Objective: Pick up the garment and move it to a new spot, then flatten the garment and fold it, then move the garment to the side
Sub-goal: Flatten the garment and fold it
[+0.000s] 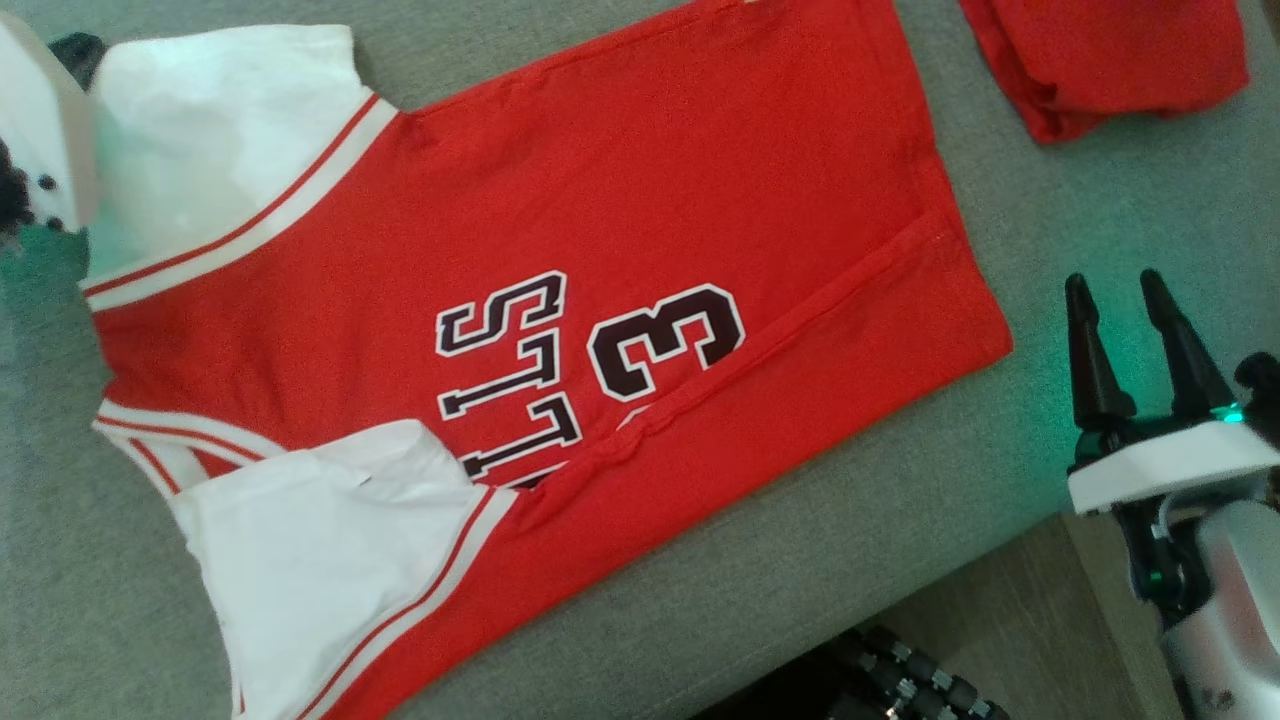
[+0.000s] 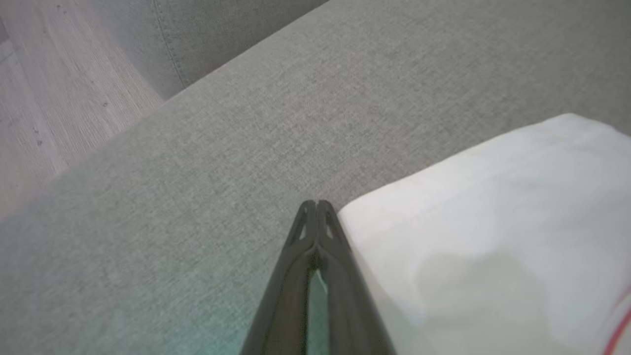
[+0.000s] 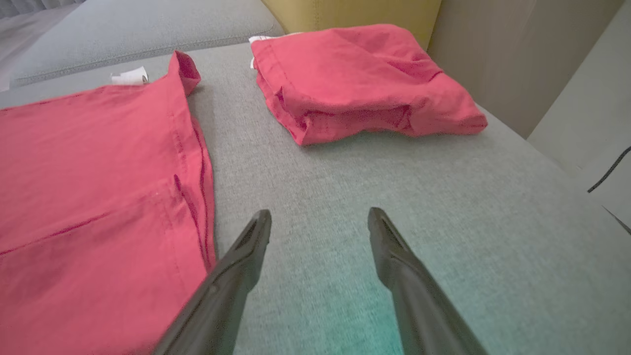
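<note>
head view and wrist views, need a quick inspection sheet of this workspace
surface: grey fabric sofa seat, flat
job's things: red jersey with white sleeves and a number 3, spread out, one long edge folded over
clutter: folded red garment, apart from the jersey
hands: left hand shut, tips beside a white sleeve; right hand open over the seat, beside the jersey's hem
cables: thin dark line on pale wall, cannot tell if a cable
surroundings: pale wood floor

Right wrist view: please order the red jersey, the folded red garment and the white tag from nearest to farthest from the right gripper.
1. red jersey, just left of the right gripper.
2. folded red garment, ahead, slightly right.
3. white tag, far left, beyond the jersey.
</note>
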You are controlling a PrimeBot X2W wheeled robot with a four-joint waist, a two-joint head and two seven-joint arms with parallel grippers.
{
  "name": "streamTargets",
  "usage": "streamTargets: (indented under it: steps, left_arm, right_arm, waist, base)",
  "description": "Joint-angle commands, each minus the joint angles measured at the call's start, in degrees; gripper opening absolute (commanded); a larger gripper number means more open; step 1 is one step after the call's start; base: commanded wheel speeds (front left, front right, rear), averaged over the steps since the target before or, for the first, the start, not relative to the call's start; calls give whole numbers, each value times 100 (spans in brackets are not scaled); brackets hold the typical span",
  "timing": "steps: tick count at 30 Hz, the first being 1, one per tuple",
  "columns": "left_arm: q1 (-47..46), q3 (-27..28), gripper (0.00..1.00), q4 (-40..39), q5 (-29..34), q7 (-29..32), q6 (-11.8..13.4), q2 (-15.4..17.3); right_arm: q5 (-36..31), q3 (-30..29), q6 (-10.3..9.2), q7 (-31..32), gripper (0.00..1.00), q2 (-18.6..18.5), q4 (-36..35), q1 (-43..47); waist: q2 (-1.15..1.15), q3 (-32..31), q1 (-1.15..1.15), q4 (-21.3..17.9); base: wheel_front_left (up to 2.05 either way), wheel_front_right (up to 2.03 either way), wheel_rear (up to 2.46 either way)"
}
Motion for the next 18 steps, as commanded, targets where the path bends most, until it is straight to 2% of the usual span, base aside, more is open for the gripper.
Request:
streamTargets:
  steps: [1,13,18]
  left_arm:
    - [-31,155,0,-191,60,-102,-18,291]
    - [-297,-181,0,-837,-20,-997,-36,283]
    - [-344,-355,0,-901,-169,-1253,-36,184]
  right_arm:
    - [10,37,-4,-85,100,-188,-82,-32]
    - [0,37,-4,-127,100,-298,1,-144]
    - [149,-1,-4,203,100,-303,-86,-257]
  waist:
    - [0,-48,0,61]
    - [0,-324,0,469]
    - [0,-435,0,758]
  base:
    - [0,0,0]
    - [0,0,0]
    - [0,0,0]
